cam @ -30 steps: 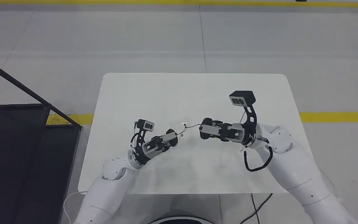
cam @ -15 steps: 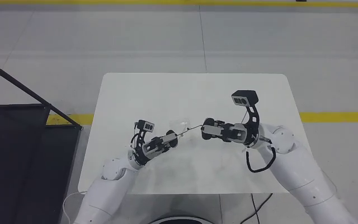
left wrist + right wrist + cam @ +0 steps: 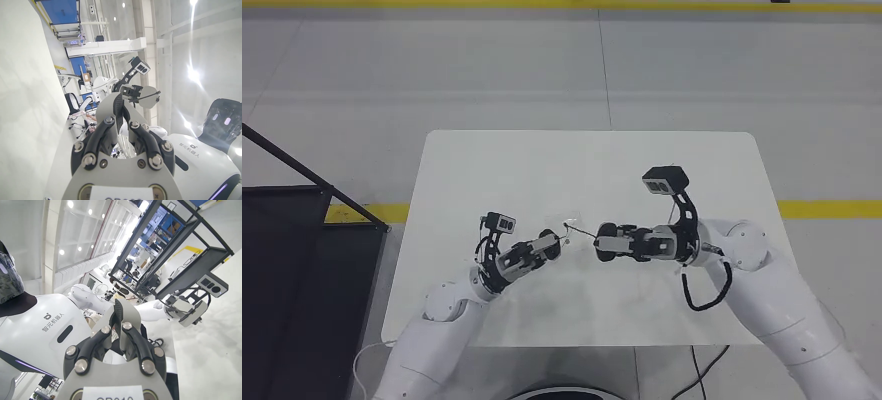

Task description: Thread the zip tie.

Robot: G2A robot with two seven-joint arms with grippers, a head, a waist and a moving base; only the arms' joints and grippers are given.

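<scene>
Noted thin black plastic zip tie suspended above white counter, between left end effector and right end effector; right one pressed shut, pinching it, left one opening. Risk: misalignment, tail missing head slot; strap buckling or slipping

Overhead above table; opposed wrist views

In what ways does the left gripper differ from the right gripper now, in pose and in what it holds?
The left gripper points diagonally, away from the robot and to its right; the right gripper points almost straight to the robot's left. In the left wrist view the zip tie sticks out past the right gripper's tips; whether the left gripper also pinches it is unclear. The right gripper is shut, the left is starting to open, tips facing each other over the table.
</scene>
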